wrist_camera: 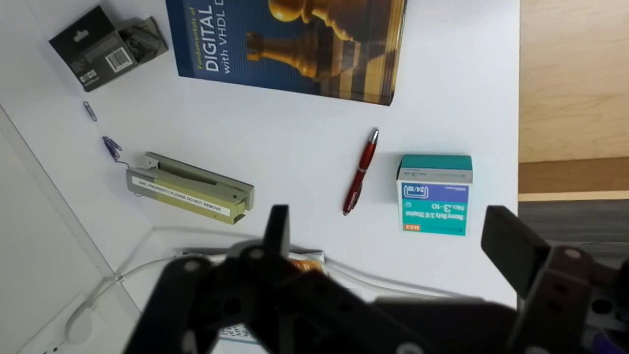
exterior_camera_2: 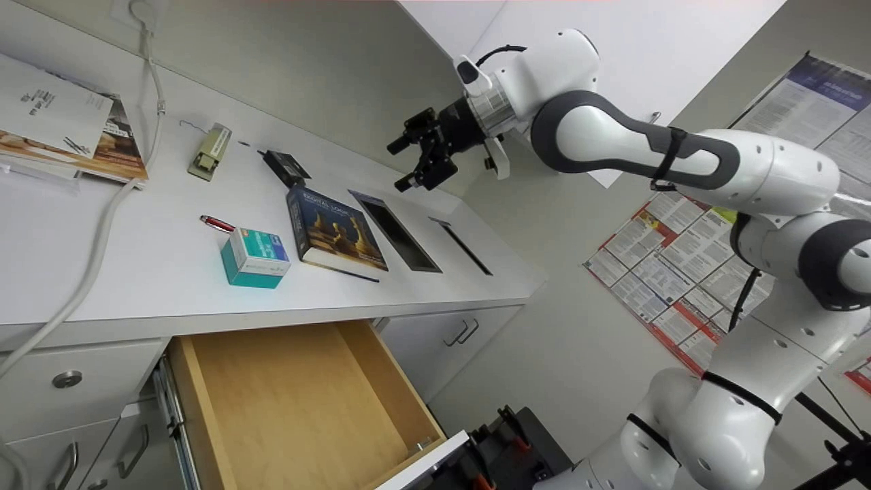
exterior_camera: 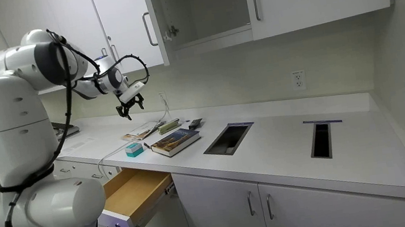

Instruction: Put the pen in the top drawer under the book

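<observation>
The red pen (wrist_camera: 361,172) lies on the white counter between the staple box and the stapler, silver tip toward the book; it also shows in an exterior view (exterior_camera_2: 217,223). The top drawer (exterior_camera: 138,190) is pulled out below the counter, its light-wood inside bare (exterior_camera_2: 292,401); its edge shows at the right of the wrist view (wrist_camera: 575,98). The book (exterior_camera_2: 340,228) is a thick hardcover with chess pieces, flat on the counter (exterior_camera: 175,141), cut off at the top of the wrist view (wrist_camera: 304,44). My gripper (wrist_camera: 387,216) is open and empty, well above the counter (exterior_camera: 135,112).
A teal staple box (wrist_camera: 435,196) stands near the counter edge beside the pen. A green stapler (wrist_camera: 189,189), a black box (wrist_camera: 105,49), magazines (exterior_camera_2: 61,122) and a white cable (exterior_camera_2: 95,252) lie around. The counter has two cutouts (exterior_camera: 230,139). A cabinet door hangs open above (exterior_camera: 126,25).
</observation>
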